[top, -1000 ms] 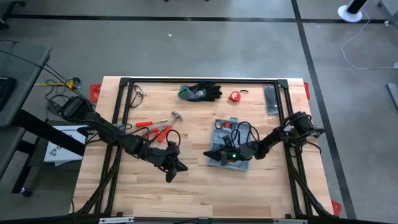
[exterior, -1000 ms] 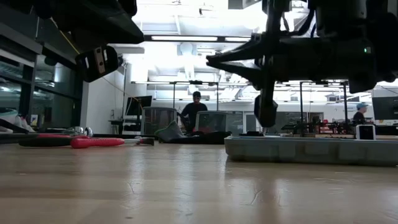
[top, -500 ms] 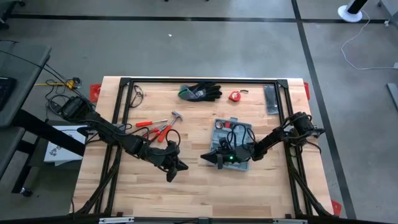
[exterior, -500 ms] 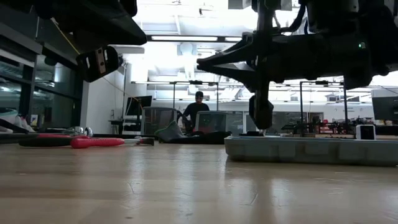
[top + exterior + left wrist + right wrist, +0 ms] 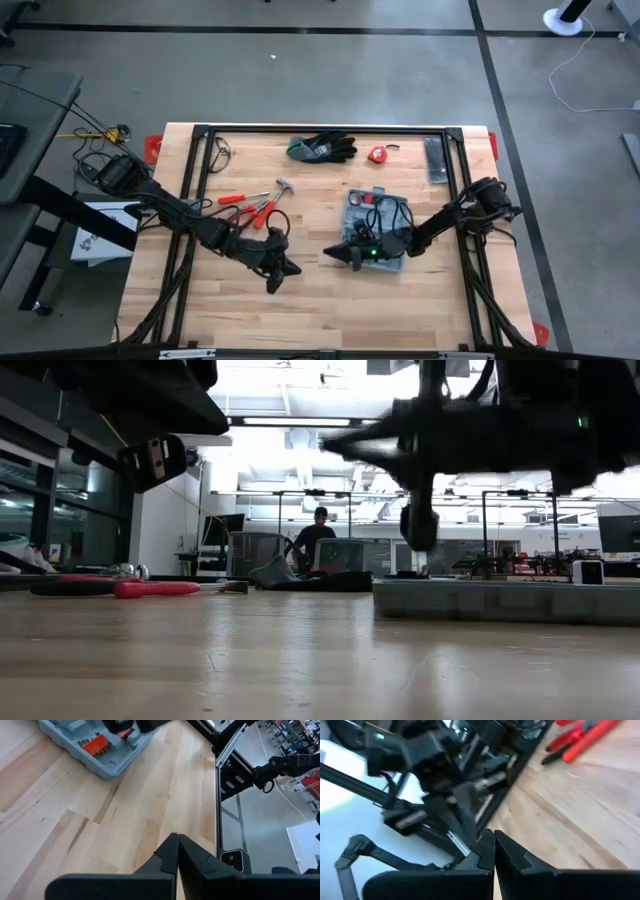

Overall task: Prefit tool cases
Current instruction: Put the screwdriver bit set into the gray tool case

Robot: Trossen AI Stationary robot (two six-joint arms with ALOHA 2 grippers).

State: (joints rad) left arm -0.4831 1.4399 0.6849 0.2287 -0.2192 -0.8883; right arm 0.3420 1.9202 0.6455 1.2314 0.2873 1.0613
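**Inspector:** Since the earlier frame the tool case [image 5: 376,230] is sitting slightly farther toward the table's right, and the right gripper [image 5: 331,253], fingers pressed together and holding nothing, is reaching past the case's left edge rather than hanging over it.

**Clerk:** How far along is the job looking?

**Inspector:** Early, in my judgement. The case is lying open, right of centre on the table [image 5: 310,310], with some red pieces showing in one recess. The red-handled pliers [image 5: 250,205] and the small hammer [image 5: 284,186] are waiting loose, well apart from the case, left of centre.

**Clerk:** And the left arm?

**Inspector:** The left gripper [image 5: 272,285] is hovering near the table's middle, fingers together, carrying nothing.

**Clerk:** Anything obstructing?

**Inspector:** The right arm itself is lying across the case, covering part of the recesses. The black-and-green gloves [image 5: 322,148], a small red item [image 5: 378,154] and a dark flat bar [image 5: 434,160] are resting along the far edge, out of the way.
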